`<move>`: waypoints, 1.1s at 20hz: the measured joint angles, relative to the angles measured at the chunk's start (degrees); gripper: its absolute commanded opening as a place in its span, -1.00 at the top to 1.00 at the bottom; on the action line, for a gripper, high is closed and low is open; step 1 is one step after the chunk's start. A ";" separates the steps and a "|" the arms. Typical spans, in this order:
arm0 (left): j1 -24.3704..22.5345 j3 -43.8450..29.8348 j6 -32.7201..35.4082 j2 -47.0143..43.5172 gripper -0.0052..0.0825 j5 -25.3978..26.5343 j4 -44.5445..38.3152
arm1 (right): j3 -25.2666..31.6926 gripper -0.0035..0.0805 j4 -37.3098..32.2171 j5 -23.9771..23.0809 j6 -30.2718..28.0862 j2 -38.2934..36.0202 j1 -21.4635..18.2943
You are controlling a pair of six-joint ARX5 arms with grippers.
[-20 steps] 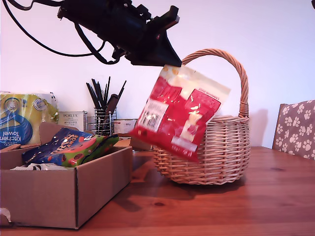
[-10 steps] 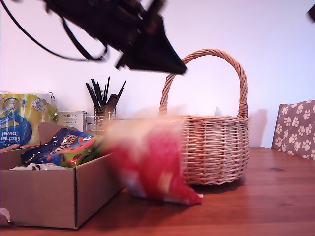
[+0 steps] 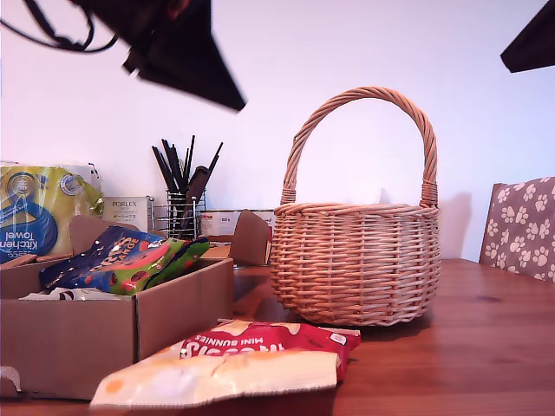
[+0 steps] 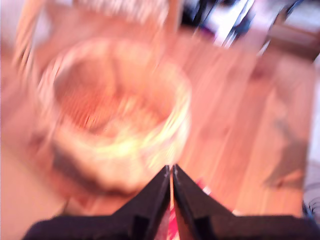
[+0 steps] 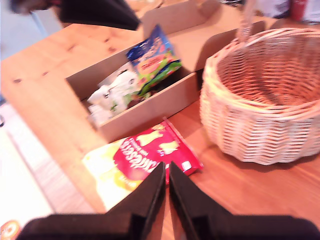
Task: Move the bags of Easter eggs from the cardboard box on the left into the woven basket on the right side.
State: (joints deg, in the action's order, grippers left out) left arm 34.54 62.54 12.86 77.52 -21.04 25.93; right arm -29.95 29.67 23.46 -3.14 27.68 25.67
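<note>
The first wrist view is all blurred — the woven basket [image 4: 117, 135] is only a smear; the cardboard box [image 3: 104, 334] is cut by the exterior view's left edge.

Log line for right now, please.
red bag: flat on table beside box, outside basket | my first claw: shut, empty | my second claw: shut, empty | other bags: in box

The Mini Bunnies bag [image 3: 251, 364] is flat on the surface [image 3: 451, 364] in front, cardboard box [image 3: 104, 329] at the exterior view's left, woven basket [image 3: 360, 260] just behind.
</note>
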 measured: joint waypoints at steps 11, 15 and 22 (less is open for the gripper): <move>-7.02 -19.91 2.29 -10.54 0.93 3.02 -2.47 | 0.00 -0.18 1.68 -1.49 -23.39 15.47 18.84; -7.13 -19.69 2.27 -12.11 0.93 2.69 -5.05 | 0.04 -0.27 -2.25 -13.92 -40.11 23.85 26.64; -7.17 -19.69 2.27 -12.09 0.93 1.95 -5.86 | 0.07 -0.27 -13.68 -19.41 -62.34 36.89 28.44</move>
State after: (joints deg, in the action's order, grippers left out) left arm 27.38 42.85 15.14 65.43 -19.09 20.08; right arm -29.89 15.99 4.05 -65.47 64.58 54.11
